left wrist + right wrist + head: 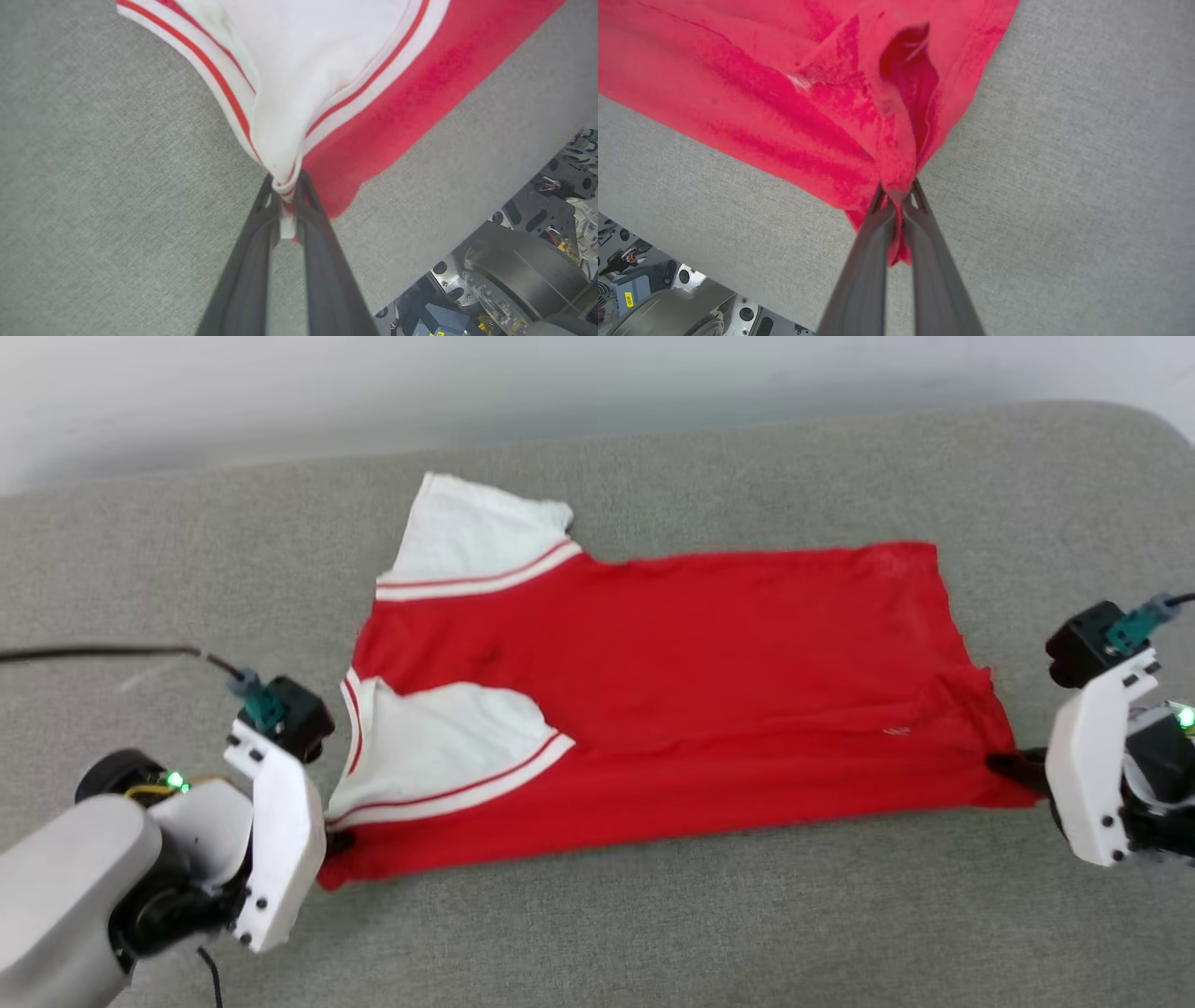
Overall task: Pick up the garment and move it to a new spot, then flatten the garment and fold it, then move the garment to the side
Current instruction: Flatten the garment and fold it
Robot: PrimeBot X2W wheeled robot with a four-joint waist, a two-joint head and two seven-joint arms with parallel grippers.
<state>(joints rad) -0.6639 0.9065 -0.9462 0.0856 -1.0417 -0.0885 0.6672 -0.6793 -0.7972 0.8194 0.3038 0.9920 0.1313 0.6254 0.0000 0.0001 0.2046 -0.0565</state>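
red thin-fabric sports-jersey shirt (pixel 691 691) w/ white sleeves + red-and-white striped trim lies spread on the grey woven-cloth surface (pixel 747 924), approx centre of the head view, long axis running l-r. neck/sleeve end is towards the robot's left, hem end towards its right. far white sleeve (pixel 467 537) sticks out flat on the far side. near white sleeve (pixel 448 747) is folded in over the red body. small whitish print visible near the near hem corner.

left gripper (pixel 286 198): closed on the near corner at the sleeve end, a bunch of white striped cloth + some red pinched in it. right gripper (pixel 897 198): closed on the near hem corner, red cloth gathered to a point in its grip, a little tail poking out below.

handling, my guess: v. light, limp, no stiffness. it takes whatever shape it's dragged into and sags between two holds if lifted. thin weave prob. slides easily over itself, less so on the rough grey cloth, so dragging may ruck the underside. not fragile, but small pinches can slip out if the arms pull hard apart. corners = the right place to hold: the two near ones, as gripped, put tension along the near edge. for folding, take both layers at a corner, not just the top one. the folded-in sleeve may flop out on a lift.
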